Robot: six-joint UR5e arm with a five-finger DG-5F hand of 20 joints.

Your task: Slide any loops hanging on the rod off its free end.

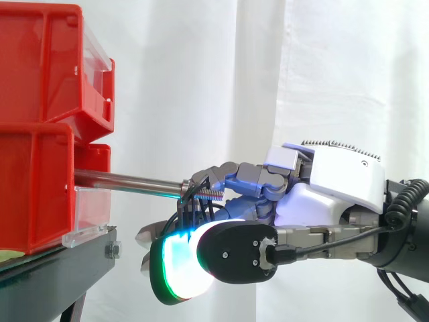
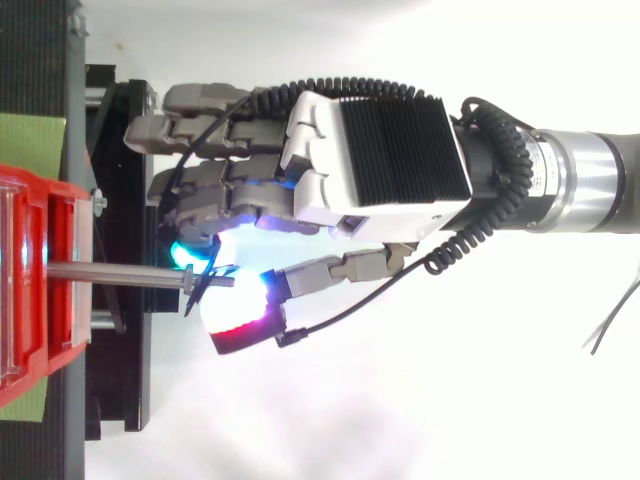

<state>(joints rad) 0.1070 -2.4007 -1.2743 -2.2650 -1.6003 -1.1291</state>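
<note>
Red bins (image 1: 40,194): stacked at the rod's fixed end, with the rod coming out of the lower one's open front.
Rod (image 1: 127,181): lies level and is bare along its smooth length. Its free end points away from the bins and finishes in a short threaded tip (image 1: 211,195).
Loop (image 1: 190,211): thin and dark. It hangs on the rod where the threaded tip begins, just short of the free end, and trails below the rod.
Hand (image 1: 335,181): at the rod's free end, clenched on the loop as far as can be seen. A cyan finger pad (image 2: 185,250) sits on one side of the rod and the thumb pad (image 1: 177,265) on the other side and lower, with the strands running between them.
Step in hand: probably drawing the loop over the tip, with only the threads left to cross.
Doing it well: pull straight along the rod's line, away from the bins. Keep the pinch on the strands, not on the rod, and lift the loop a little off the threads.
Risk: the threads may snag the loop, or the thin strands may slip from the pads.
</note>
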